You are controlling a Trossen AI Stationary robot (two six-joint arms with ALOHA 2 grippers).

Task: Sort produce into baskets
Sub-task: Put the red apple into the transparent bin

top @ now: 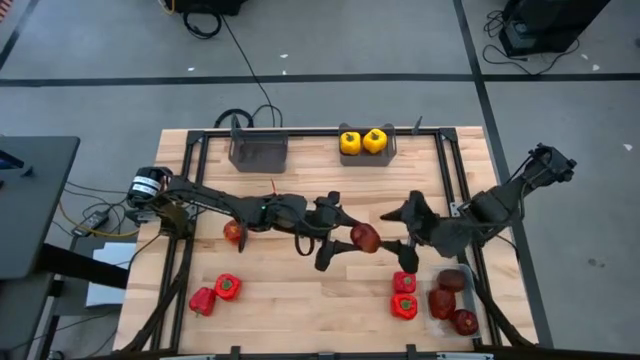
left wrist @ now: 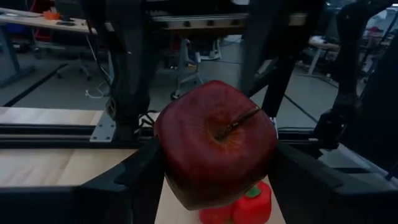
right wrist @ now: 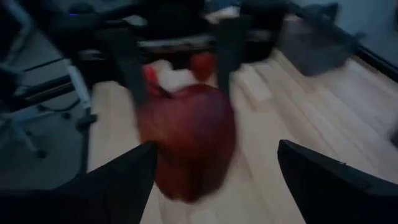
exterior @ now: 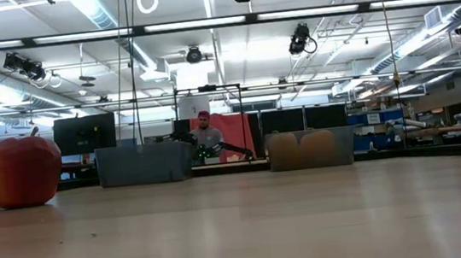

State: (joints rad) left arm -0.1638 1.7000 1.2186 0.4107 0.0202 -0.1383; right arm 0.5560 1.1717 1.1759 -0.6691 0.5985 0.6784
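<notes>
A dark red apple hangs over the table's middle, with my left gripper shut on it. My right gripper stands open just right of the apple and faces it. In the right wrist view its spread fingers stay short of the fruit. Two yellow peppers sit in the far grey bin. A second grey bin stands to their left. Three apples lie in the clear tray at the near right. Another apple rests on the table under my left arm. My left gripper pinches the apple by its two opposite sides between its two fingers. The fingers lie level and come from the table's left. The apple is lifted clear of the table and tipped on its side, its stem pointing back toward the wrist.
Two red peppers stand beside the clear tray. Two more lie at the near left. A dark frame runs along the table's sides and far edge. Bare wood lies in the near middle.
</notes>
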